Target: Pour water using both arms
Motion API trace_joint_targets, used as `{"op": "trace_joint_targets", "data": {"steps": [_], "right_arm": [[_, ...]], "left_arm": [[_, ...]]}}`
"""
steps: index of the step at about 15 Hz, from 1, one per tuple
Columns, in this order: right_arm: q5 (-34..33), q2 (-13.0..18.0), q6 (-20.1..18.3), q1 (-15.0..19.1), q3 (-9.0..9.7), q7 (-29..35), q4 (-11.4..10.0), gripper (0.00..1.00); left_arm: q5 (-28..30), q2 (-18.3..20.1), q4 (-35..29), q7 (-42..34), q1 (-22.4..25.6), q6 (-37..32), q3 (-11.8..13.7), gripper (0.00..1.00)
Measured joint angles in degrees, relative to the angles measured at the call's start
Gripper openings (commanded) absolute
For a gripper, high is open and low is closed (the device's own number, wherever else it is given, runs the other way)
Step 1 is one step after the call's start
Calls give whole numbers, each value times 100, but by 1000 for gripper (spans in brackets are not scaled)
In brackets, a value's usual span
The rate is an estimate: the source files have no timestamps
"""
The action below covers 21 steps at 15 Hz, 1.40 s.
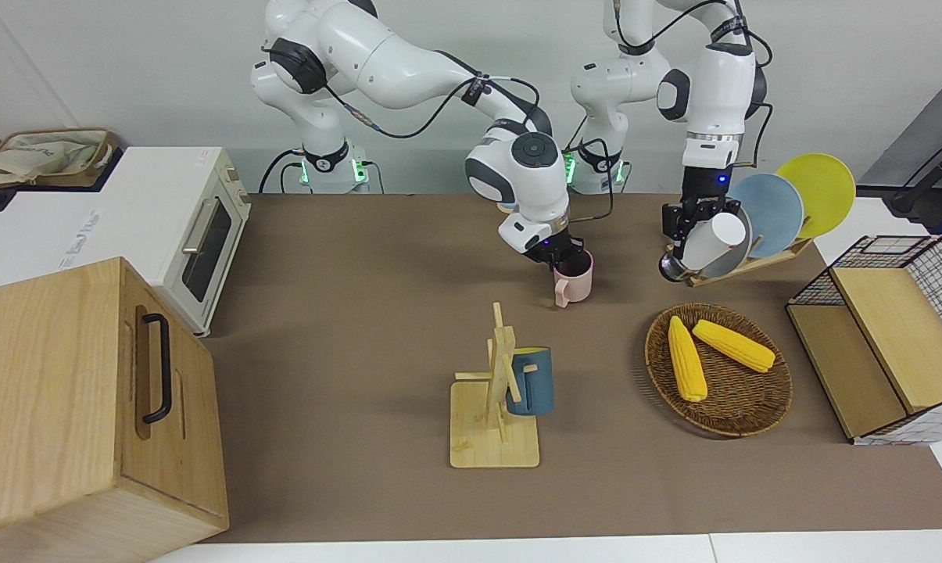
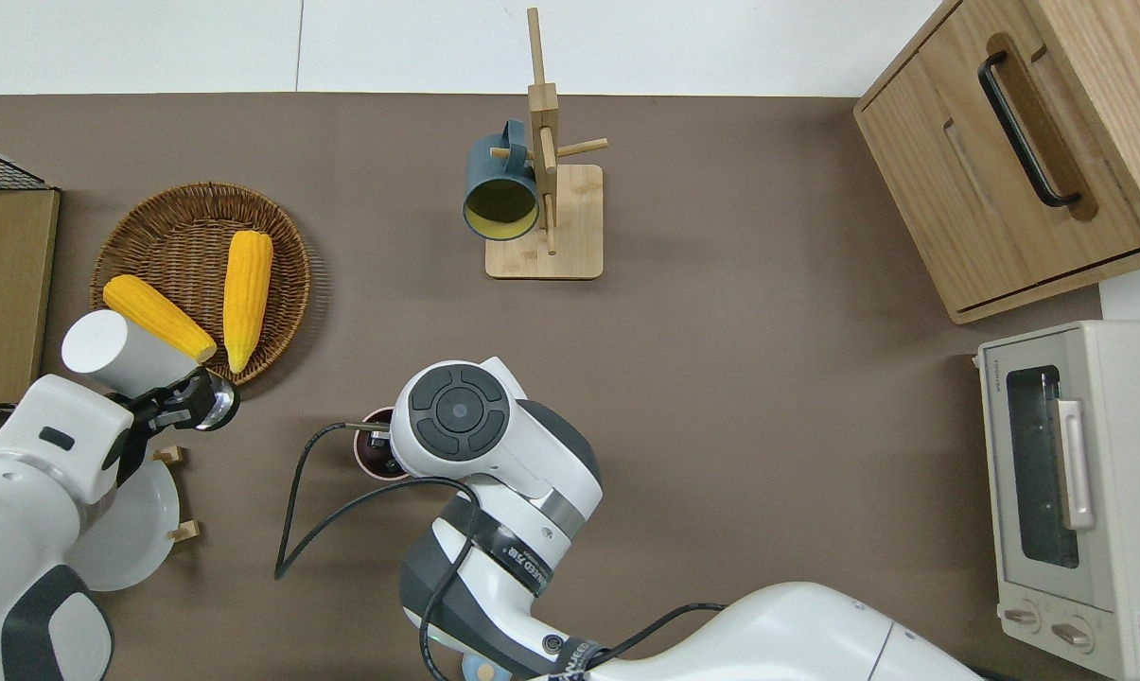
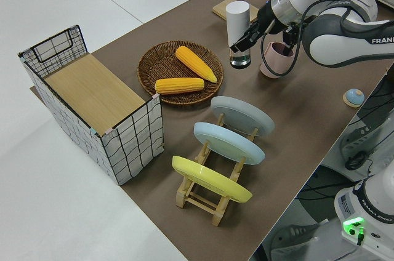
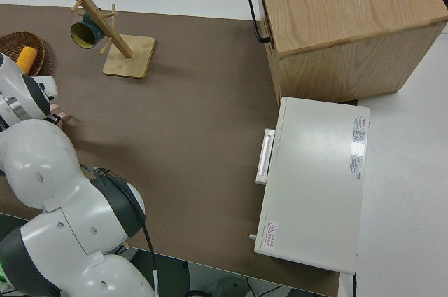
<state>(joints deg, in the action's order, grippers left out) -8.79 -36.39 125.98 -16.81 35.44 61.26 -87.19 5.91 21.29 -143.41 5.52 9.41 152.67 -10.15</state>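
Brown matting is covering your desk (image 1: 361,258), with white wall rising where the robots are standing. You are working with both arms, and the picking-up part looks done while the pouring itself is not yet showing.

Your left gripper (image 1: 683,223) is holding a white bottle (image 1: 713,238) with a clear end, its fingers clamped around the bottle near that end. The bottle is tilting only slightly, white end up, and the overhead view shows it hanging over the desk at the edge of the wicker basket (image 2: 144,236), just by the plate rack (image 3: 212,196).

Your right gripper (image 1: 558,252) is reaching into the mouth of a pink mug (image 1: 572,281), fingers gripping its rim as far as you can judge; the wrist is hiding them from above. The mug is upright and is standing on the desk, well apart from the bottle.

What comes next: letting go of the mug and drawing the right gripper back, while the left keeps holding the bottle. No water is showing anywhere, and the mug's dark inside is not telling you whether anything is in it.

As for other containers, the basket is holding two corn cobs (image 1: 685,360), the blue mug (image 1: 531,379) is hanging on its wooden stand (image 1: 496,426) with its mouth sideways, and the rack is carrying three plates.
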Motion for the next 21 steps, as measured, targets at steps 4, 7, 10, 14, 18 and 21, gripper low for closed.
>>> {"op": "trace_joint_targets", "data": {"steps": [4, 7, 10, 14, 18, 21], "right_arm": [[-1, -8, 9, 1, -11, 0, 1, 992], [-1, -13, 9, 1, -13, 18, 10, 992], [-1, -7, -213, 10, 13, 111, 210, 992], [-10, 179, -1083, 141, 113, -229, 597, 992], [-29, 619, -2092, 586, 100, -1980, 684, 992], [-60, 887, -2534, 803, -148, -3219, 679, 992]], "left_arm": [[0, 0, -6, 0, -1, 0, 0, 0], [0, 0, -11, 0, -1, 0, 0, 0], [0, 0, -13, 0, -2, 0, 0, 0], [0, 13, -18, -7, -51, -4, -11, 0], [0, 157, -133, -7, -233, -43, -29, 0], [0, 388, -244, 18, -442, -270, -33, 0]]}}
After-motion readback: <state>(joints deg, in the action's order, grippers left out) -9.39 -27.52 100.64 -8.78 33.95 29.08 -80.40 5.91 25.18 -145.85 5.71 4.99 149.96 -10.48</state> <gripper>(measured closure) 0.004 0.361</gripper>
